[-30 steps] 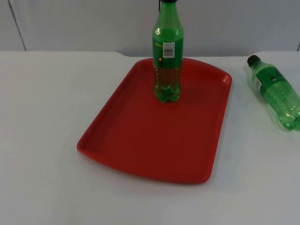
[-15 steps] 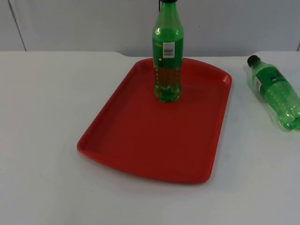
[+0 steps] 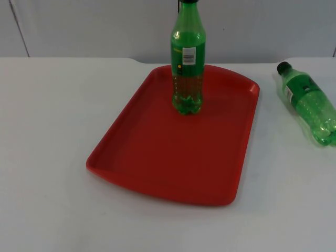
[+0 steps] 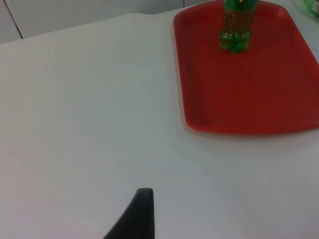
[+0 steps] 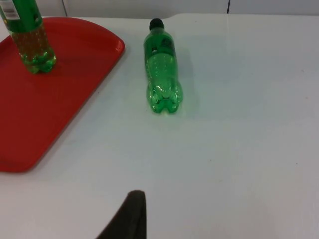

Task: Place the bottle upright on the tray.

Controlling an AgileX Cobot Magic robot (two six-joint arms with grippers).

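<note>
Lying on its side on the white table (image 3: 47, 157), the second bottle (image 3: 310, 103) rests just right of the red tray (image 3: 157, 173); one bottle (image 3: 187, 63) already stands upright there. Approach with the right pincer (image 5: 130, 214) across the body, grip mid-body, then rotate vertical before lowering. The left pincer (image 4: 137, 214) waits. Finger spacing cannot be determined for either.

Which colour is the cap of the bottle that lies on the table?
Black cap, seen best in the right wrist view.
</note>
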